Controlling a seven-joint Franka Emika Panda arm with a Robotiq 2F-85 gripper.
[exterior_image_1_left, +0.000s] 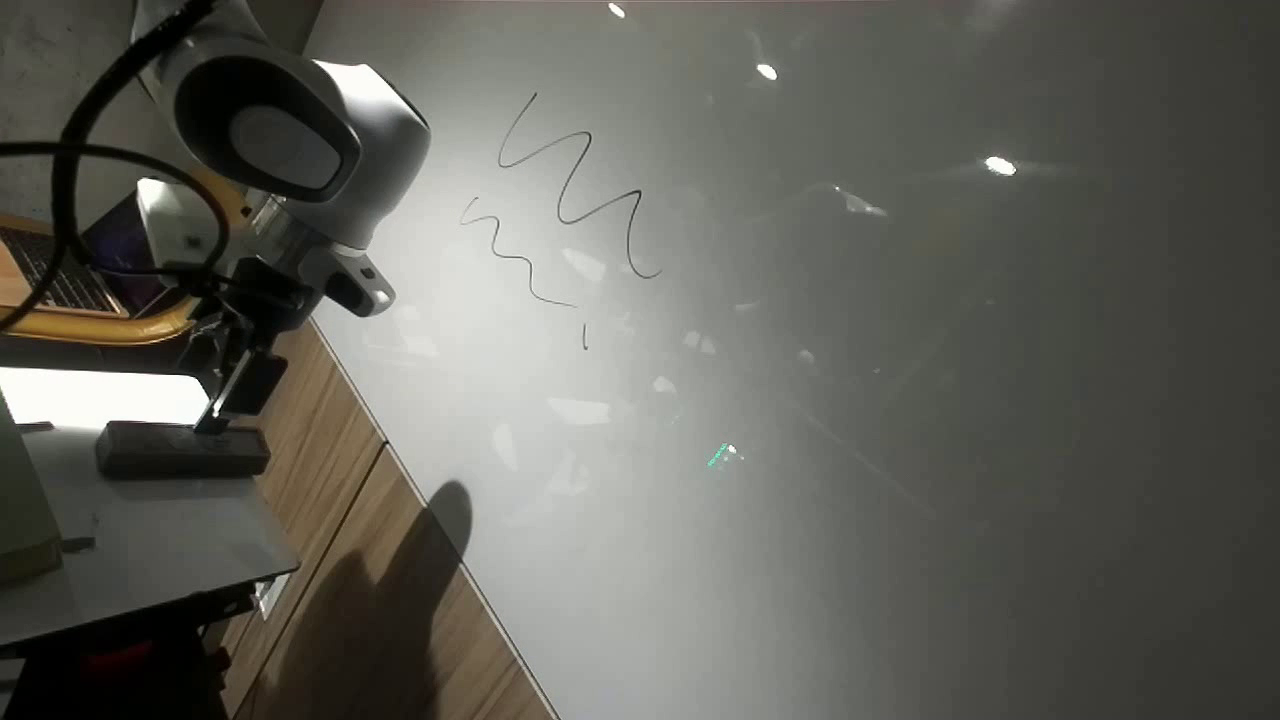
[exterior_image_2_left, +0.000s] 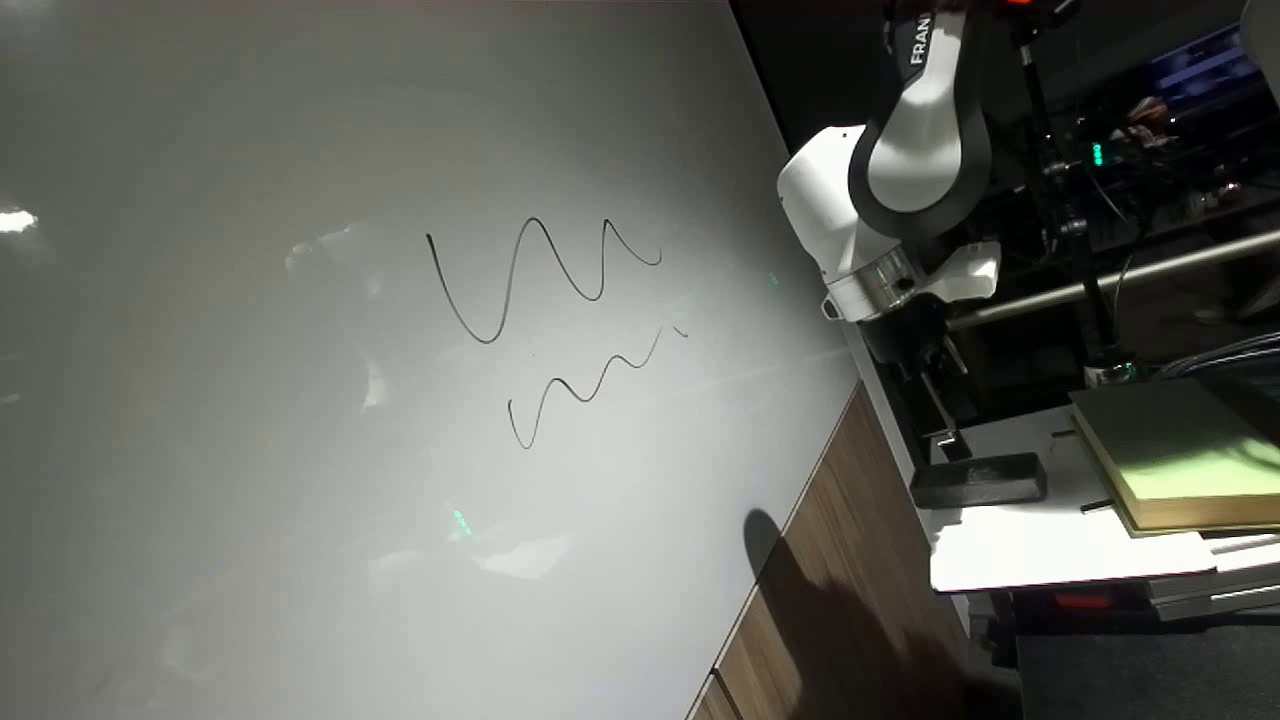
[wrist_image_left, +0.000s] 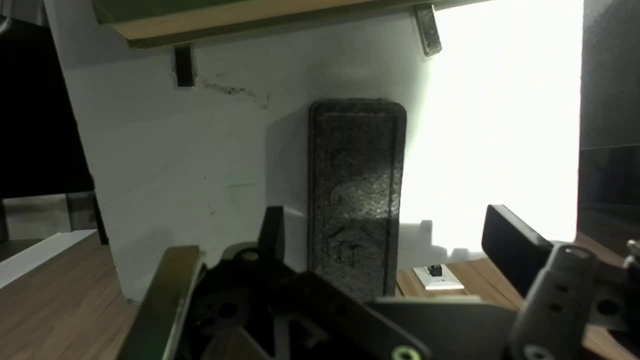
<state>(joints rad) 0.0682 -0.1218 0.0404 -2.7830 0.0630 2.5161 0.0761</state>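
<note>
My end effector (wrist_image_left: 387, 225) is spread wide, its fingers (wrist_image_left: 512, 250) appearing either side of a dark oblong block (wrist_image_left: 356, 190) lying on the white table (wrist_image_left: 225, 145), near a green book (exterior_image_2_left: 1185, 450); I cannot tell whether I touch the block

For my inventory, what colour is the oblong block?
The block is dark grey, clearest in the wrist view.

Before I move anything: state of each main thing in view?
Pincer: open, jaws apart, holding nothing.
Dark block: lying flat on the white surface, ungripped; whether the pincer touches it, can't tell.
Green book: closed, lying flat.
Laptop: open.
Whiteboard: drawn on, two wavy lines and a short stroke.
</note>
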